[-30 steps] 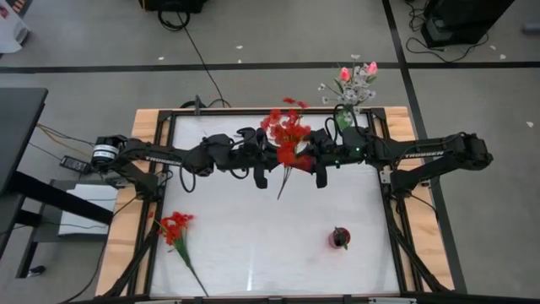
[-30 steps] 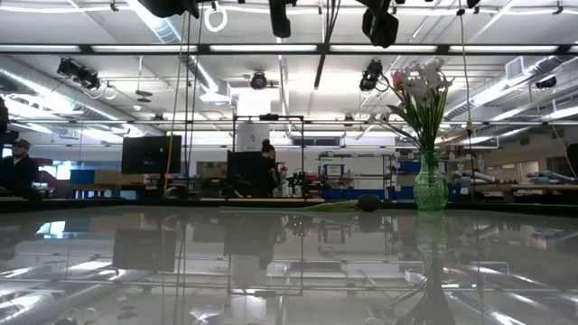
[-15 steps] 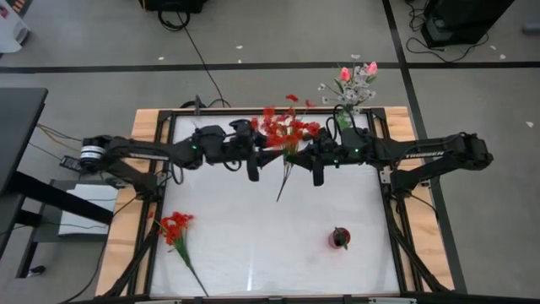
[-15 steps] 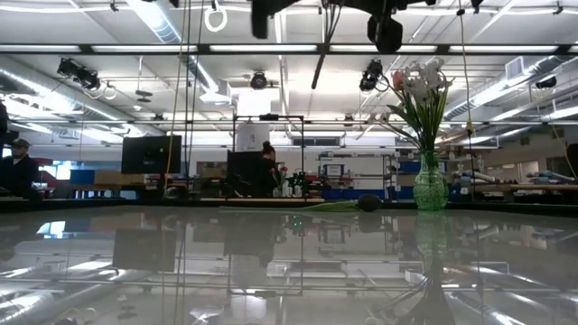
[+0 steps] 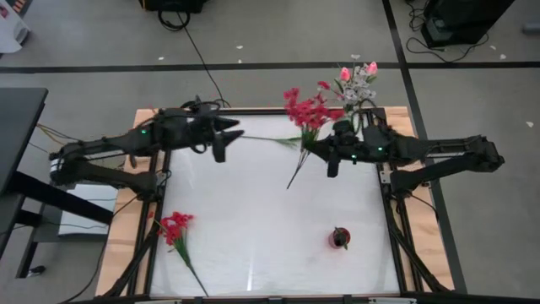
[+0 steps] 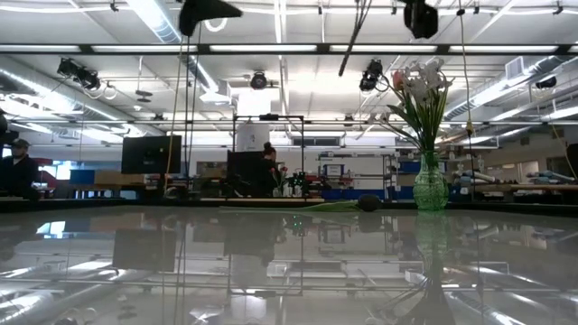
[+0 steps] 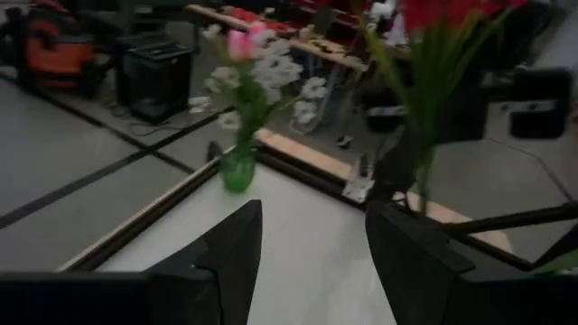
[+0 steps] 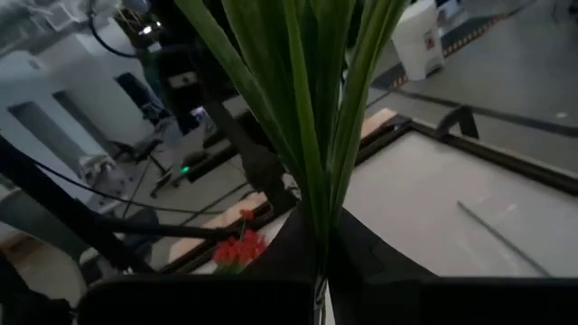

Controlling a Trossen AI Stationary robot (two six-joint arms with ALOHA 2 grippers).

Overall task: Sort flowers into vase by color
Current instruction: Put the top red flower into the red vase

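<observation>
We have just handed the red-clustered, green-stemmed flower bunch (image 5: 308,114) across: our right gripper (image 5: 331,160) now pinches its stems high over the table, short of the green glass vase (image 5: 344,118), while our left gripper (image 5: 221,145), fingers spread and empty, has backed well away from the vase.

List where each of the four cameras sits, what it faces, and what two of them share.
High view: overhead, looking down on the table; both arms show.
Low view: table height, facing the room; green vase.
Left wrist view: past the open left gripper toward that vase.
Right wrist view: right gripper shut on red flower bunch stems.
Shared: the vase.
</observation>
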